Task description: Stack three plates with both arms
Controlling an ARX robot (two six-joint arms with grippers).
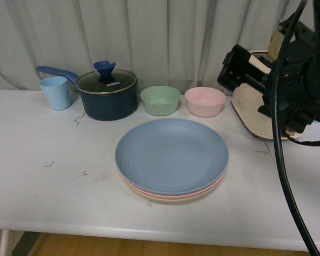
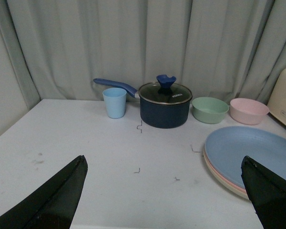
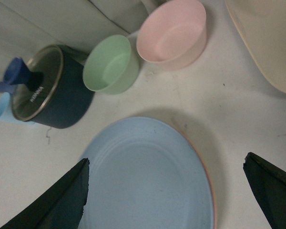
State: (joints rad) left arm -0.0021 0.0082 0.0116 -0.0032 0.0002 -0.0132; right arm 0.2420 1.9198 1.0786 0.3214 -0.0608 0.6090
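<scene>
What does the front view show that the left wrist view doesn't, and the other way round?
Only the front view shows the right arm raised over the table's right side, and the whole stack: the round light blue plate on the pink plate on the beige plate. Only the left wrist view shows the left gripper, its black fingers wide apart and empty. Both show the dark blue lidded saucepan, the light blue cup, the small green bowl, the small pink bowl and the cream appliance.
</scene>
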